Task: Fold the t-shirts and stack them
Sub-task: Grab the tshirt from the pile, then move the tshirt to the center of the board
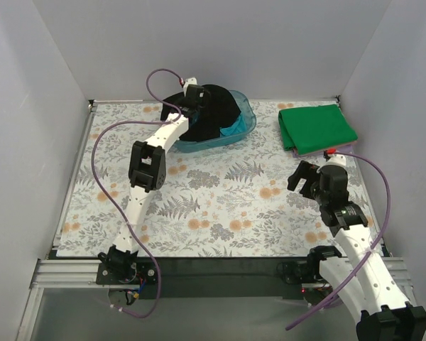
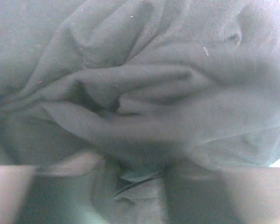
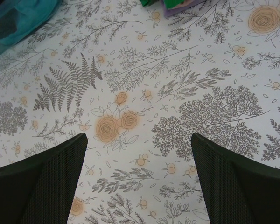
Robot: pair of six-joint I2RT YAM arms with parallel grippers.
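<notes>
The black t-shirt (image 1: 214,110) is heaped in the translucent blue tub (image 1: 247,114) at the back. A teal t-shirt (image 1: 234,129) lies under it and also shows in the right wrist view (image 3: 32,18). My left gripper (image 1: 192,99) is pressed into the black shirt. In the left wrist view the dark cloth (image 2: 154,93) fills the frame and a fold sits between the blurred fingers (image 2: 28,196); their grip is unclear. The bright green t-shirt (image 1: 317,126) lies folded at the back right. My right gripper (image 1: 302,177) is open and empty above the table (image 3: 137,140).
The green shirt rests on a purple-pink layer (image 1: 341,149); its edge shows in the right wrist view (image 3: 182,5). The flower-patterned table cover (image 1: 220,206) is walled by grey panels on three sides. A metal rail (image 1: 78,270) runs along the near edge.
</notes>
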